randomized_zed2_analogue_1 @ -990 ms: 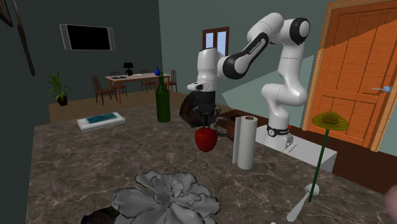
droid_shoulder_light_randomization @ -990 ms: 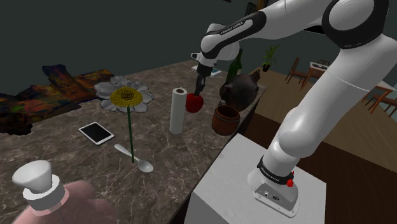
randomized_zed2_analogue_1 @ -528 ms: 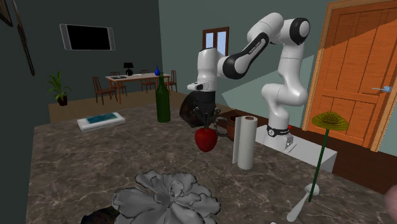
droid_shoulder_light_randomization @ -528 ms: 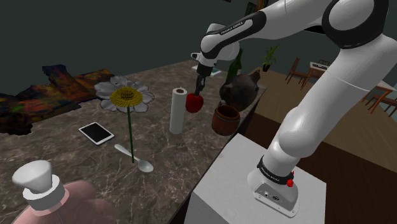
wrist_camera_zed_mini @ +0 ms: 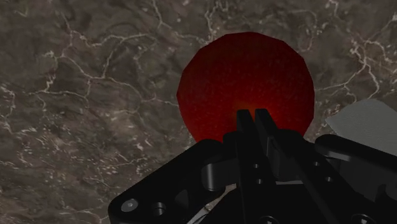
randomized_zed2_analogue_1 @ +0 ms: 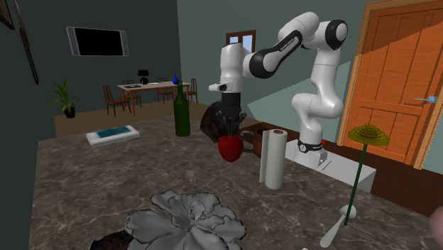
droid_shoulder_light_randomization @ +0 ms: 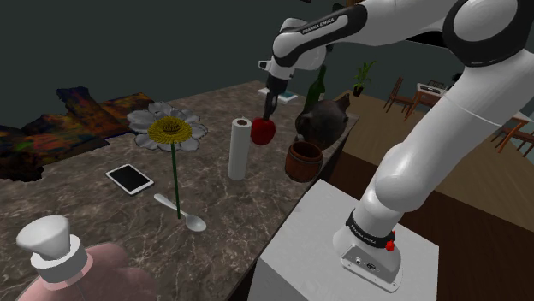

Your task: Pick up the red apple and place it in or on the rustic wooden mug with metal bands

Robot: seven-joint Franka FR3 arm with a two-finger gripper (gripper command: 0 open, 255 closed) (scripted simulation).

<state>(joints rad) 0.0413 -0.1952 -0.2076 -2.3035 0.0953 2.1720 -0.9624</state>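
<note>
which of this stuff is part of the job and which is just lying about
Job: apple, held in the end effector; mug.

Lying about: paper roll, sunflower, tablet, spoon, green bottle, dark jug.

Dim in the shoulder view: dull grey-brown across the counter [droid_shoulder_light_randomization: 86,214] around the white roll [droid_shoulder_light_randomization: 239,148], murky on the wall [droid_shoulder_light_randomization: 128,43] behind it, brightest on the white arm [droid_shoulder_light_randomization: 462,128] beside it. Brighter in the second exterior view, strongest on the orange door [randomized_zed2_analogue_1: 397,92] behind the roll. No hard shadows or glare near the roll. Sharp edge to edge, unblurred, undistorted. In the wrist view, a faint warm glow low on the red apple [wrist_camera_zed_mini: 247,86], fading dark toward its rim.
</note>
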